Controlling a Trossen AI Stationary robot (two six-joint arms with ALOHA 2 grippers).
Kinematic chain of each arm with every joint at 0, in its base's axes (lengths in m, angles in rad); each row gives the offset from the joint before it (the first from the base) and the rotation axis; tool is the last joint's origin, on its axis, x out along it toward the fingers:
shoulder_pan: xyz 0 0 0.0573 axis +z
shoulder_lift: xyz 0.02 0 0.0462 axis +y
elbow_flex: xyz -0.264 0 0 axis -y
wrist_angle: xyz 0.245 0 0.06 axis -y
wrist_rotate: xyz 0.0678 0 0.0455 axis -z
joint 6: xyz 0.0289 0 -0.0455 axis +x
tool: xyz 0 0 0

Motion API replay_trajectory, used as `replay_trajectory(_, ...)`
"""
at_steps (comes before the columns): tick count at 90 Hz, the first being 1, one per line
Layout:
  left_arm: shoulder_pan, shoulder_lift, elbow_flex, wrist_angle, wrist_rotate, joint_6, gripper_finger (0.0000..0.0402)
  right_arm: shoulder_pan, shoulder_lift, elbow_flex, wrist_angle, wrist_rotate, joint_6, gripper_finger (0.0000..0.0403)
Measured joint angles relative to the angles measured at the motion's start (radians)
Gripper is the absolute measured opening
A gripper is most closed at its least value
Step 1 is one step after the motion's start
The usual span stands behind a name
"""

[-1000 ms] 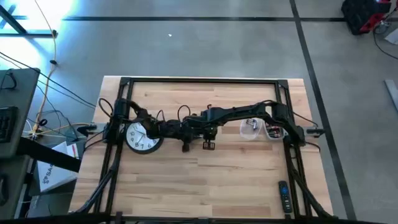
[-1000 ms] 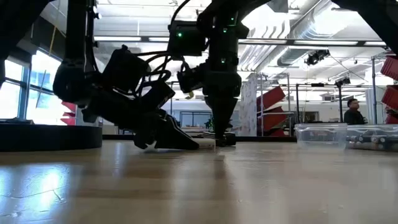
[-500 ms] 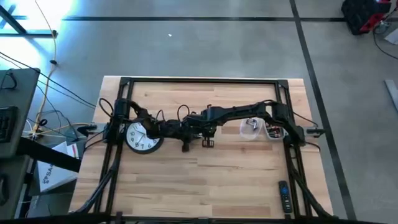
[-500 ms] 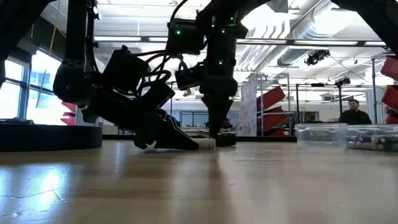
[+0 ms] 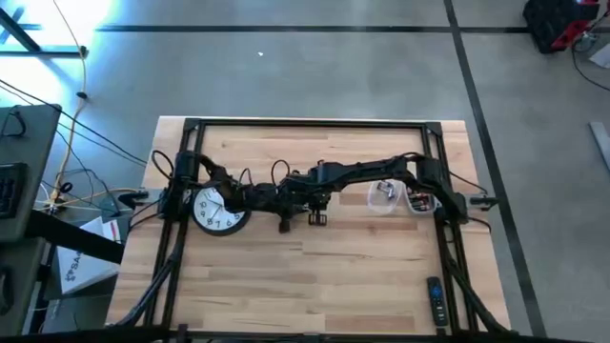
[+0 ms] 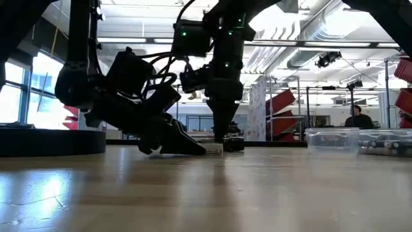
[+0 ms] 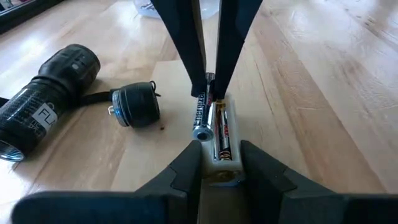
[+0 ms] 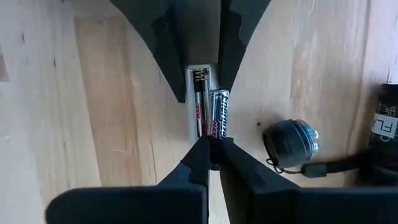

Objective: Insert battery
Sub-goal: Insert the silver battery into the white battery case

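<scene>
A white battery holder (image 7: 219, 163) lies on the wooden table (image 5: 315, 276) near its middle, with one battery in a slot. My left gripper (image 7: 221, 168) (image 5: 299, 220) is shut on its near end. My right gripper (image 8: 215, 160) (image 5: 315, 217) reaches down from above, shut on a black-and-silver battery (image 7: 201, 115) (image 8: 218, 111) that lies along the holder's edge. Beside the holder rest a black flashlight body (image 7: 50, 96) and its end cap (image 7: 135, 104) on a cord. My left gripper pinches the holder's two long sides (image 7: 208, 167) between its two fingers, at the end nearest it. The fingers come in low, slanting down from the table's left. The holder rests flat on the table. My right gripper pinches one end of the battery (image 8: 215, 142) between its fingertips, pointing down from above. The battery lies lengthwise over the holder, partly on the edge of a slot, beside the one battery that sits in it.
A wall clock (image 5: 218, 211) lies under the left arm. Two clear containers (image 5: 385, 196) (image 5: 419, 203) stand under the right arm. A remote (image 5: 435, 300) lies near the front right corner. The near half of the table shows bare wood. A person (image 6: 359, 118) stands far behind the table.
My right gripper has gone a little toward the table's left with the battery, closer to my left gripper and the holder. The left gripper and holder have stayed in place.
</scene>
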Motion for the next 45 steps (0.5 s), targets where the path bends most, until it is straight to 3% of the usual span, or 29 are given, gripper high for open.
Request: replay_trajectory(45, 0.000, 0.000, 0.000, 0.000, -0.002, 0.000, 0.0072, 0.005, 0.004, 0.000, 0.008, -0.058, 0.000, 0.0000)
